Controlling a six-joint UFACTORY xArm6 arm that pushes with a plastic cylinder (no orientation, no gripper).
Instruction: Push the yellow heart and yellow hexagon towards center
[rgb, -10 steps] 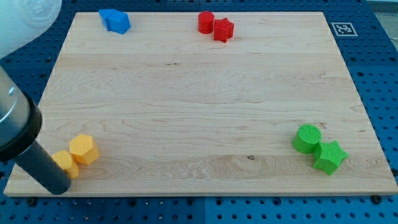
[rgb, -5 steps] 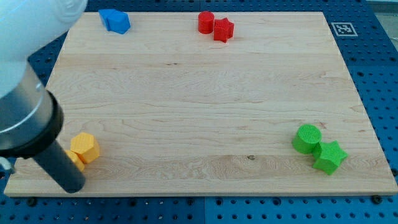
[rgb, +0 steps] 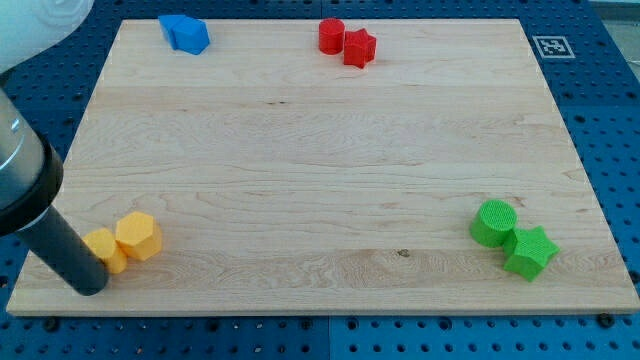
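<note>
The yellow hexagon (rgb: 138, 236) and the yellow heart (rgb: 107, 248) lie touching each other near the board's bottom left corner, the heart on the left. My tip (rgb: 88, 283) rests on the board just below and left of the heart, touching or nearly touching it. The dark rod rises from the tip toward the view's upper left and hides a little of the heart's left edge.
Two blue blocks (rgb: 184, 33) sit at the top left. A red cylinder (rgb: 331, 35) and a red star (rgb: 359, 47) sit at the top middle. A green cylinder (rgb: 495, 222) and a green star (rgb: 530, 252) sit at the bottom right. The wooden board (rgb: 320, 150) lies on a blue pegboard.
My tip swung right over the heart, then back left and a little up. The two yellow blocks have shifted slightly up the view.
</note>
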